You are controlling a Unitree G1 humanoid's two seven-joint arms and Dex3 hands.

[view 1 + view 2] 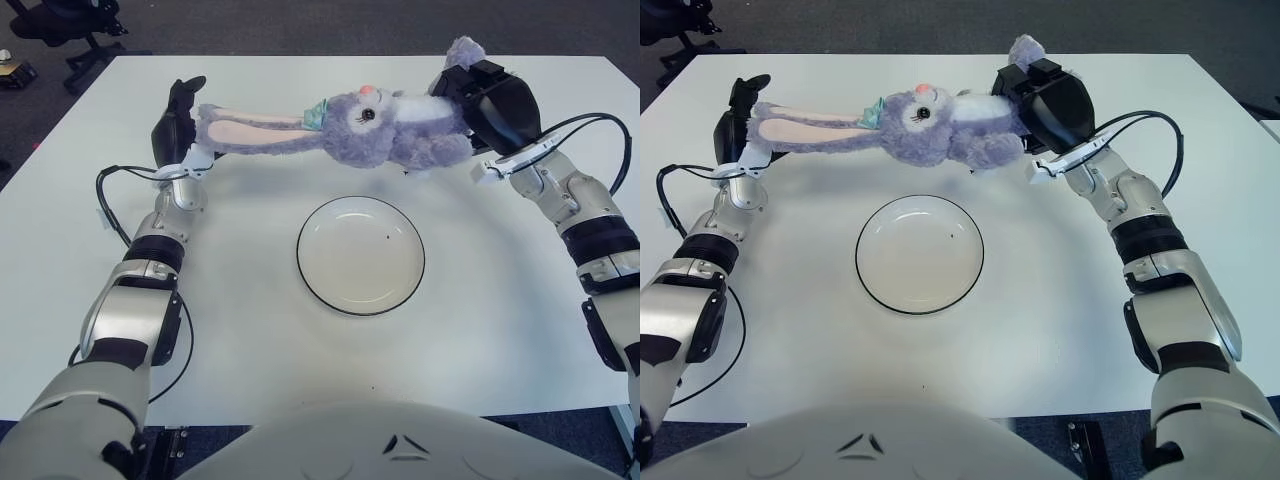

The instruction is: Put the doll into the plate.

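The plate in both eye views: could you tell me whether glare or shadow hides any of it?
Left eye view: the plate shows only a soft sheen, its rim fully readable. Right eye view: the same, and the doll, held by the right hand, casts no shadow on it.
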